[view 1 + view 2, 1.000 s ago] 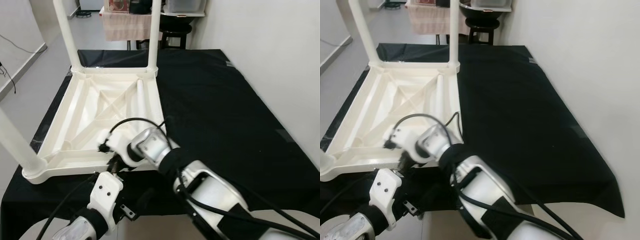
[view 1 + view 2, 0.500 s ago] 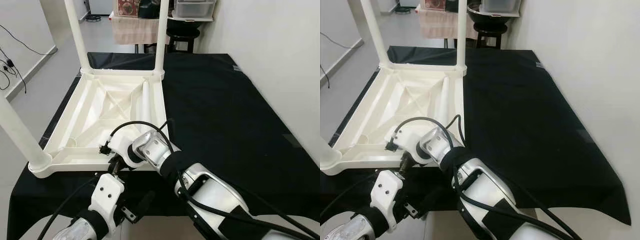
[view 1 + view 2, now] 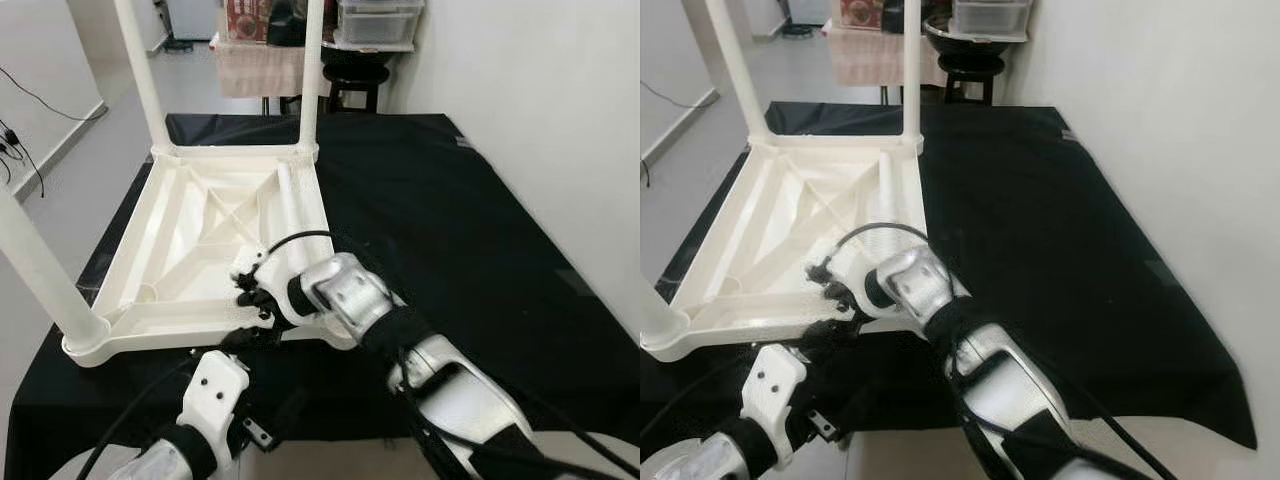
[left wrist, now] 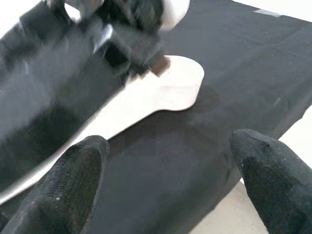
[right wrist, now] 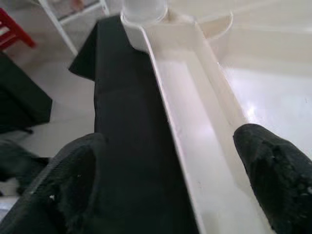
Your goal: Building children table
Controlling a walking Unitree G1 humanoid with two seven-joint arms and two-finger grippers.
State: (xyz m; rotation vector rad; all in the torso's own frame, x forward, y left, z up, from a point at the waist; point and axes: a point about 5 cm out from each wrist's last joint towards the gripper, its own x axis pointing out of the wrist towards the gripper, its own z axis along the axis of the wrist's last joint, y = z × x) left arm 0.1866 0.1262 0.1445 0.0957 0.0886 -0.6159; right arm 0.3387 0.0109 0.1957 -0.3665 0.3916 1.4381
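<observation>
Since our head tilted, the upturned table top (image 3: 210,235) sits on the black cloth (image 3: 450,220) as before, while our right gripper (image 5: 170,161), fingers spread, moved over its near rim, left gripper (image 4: 165,170) open, probably below.

Upturned cream plastic table (image 3: 200,240), three legs up

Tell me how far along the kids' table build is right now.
Three legs already stand in the upturned white tabletop. The fourth leg lies loose inside it. The right pincer hovers open over the near rim, the left pincer open below the empty near-right corner. Left: fitting that leg, then flipping the table upright.
</observation>
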